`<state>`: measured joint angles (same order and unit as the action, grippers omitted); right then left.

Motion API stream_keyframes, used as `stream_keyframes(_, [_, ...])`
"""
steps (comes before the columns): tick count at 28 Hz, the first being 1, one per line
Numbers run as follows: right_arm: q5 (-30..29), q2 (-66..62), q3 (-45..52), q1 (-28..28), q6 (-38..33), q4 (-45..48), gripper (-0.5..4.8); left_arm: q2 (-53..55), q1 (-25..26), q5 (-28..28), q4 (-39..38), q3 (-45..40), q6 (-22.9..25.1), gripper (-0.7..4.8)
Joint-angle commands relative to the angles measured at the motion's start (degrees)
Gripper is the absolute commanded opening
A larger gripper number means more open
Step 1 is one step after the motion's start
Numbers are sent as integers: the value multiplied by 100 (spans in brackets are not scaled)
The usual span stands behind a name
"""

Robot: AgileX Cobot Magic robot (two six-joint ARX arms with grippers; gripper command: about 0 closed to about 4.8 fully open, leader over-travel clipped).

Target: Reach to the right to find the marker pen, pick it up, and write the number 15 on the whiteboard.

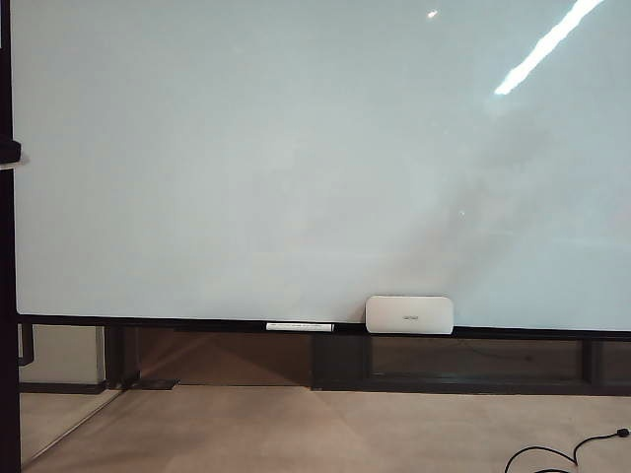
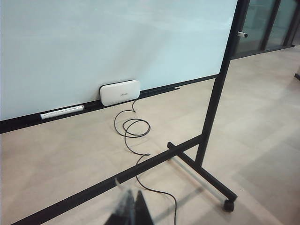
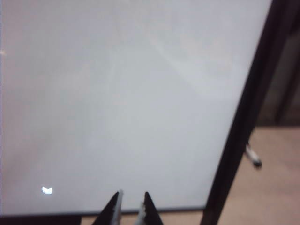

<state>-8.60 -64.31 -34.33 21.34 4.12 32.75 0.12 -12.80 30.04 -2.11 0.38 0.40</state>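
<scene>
The whiteboard [image 1: 296, 158] is a large glossy pale panel in a dark frame. The number 15 is out of view; the board's face [image 3: 117, 93] carries only reflections. The marker pen [image 3: 253, 156], small and white with a black tip, sticks out just beyond the board's right post [image 3: 239, 126]; it also shows beside the post as the marker pen [image 2: 242, 34]. My right gripper [image 3: 131, 199] faces the board's lower right part, open with a narrow gap and nothing in it. My left gripper [image 2: 131, 201] hangs over the floor, shut and empty. Only my left gripper shows in the exterior view.
A white rounded eraser block [image 1: 409, 314] and a slim white pen with a black end [image 1: 299, 325] rest on the dark bottom rail [image 1: 177, 322]. A black cable [image 2: 133, 129] loops over the floor. The stand's foot bar [image 2: 201, 171] ends in a caster [image 2: 229, 204].
</scene>
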Motion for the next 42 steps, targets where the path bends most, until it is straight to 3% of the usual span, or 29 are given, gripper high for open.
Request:
stream_keyframes(1, [597, -195, -31, 74, 7, 212, 16, 4, -2, 214, 190, 13, 48, -5])
stream_keyframes(6, [881, -444, -31, 129, 452, 188, 22, 9, -2, -92, 229, 13, 72, -5])
stream_keyframes(14, [804, -1808, -35, 1235, 417, 1130, -3, 24, -2, -352, 214, 13, 133, -5])
stream_keyframes(17, [-428, -2645, -105, 1801, 162, 1801, -3, 24, -4, -459, 179, 13, 168, -5])
stream_keyframes(21, [-1097, -3921, -457, 2138, 33, 2903, 53, 24, -2, -466, 166, 13, 173, -5])
stream_keyframes(23, [-1543, -4553, -870, 2155, 35, 3178, 54, 26, -2, -479, 179, 13, 118, -5])
stream_keyframes(25, [-1895, -5021, -1325, 2155, 35, 3176, 54, 26, -2, -535, 149, 13, 107, -5])
stream_keyframes(28, [-1963, -5466, -1923, 2155, 44, 3132, 51, 33, -2, -584, 111, 13, 109, -5])
stream_keyframes(30, [-1853, -5598, -2201, 2155, 39, 2979, -6, 33, -2, -588, 103, 13, 111, -5])
stream_keyframes(42, [-2028, -6133, -3762, 2286, 57, 1801, -3, 37, 0, -688, 83, 13, 44, -6])
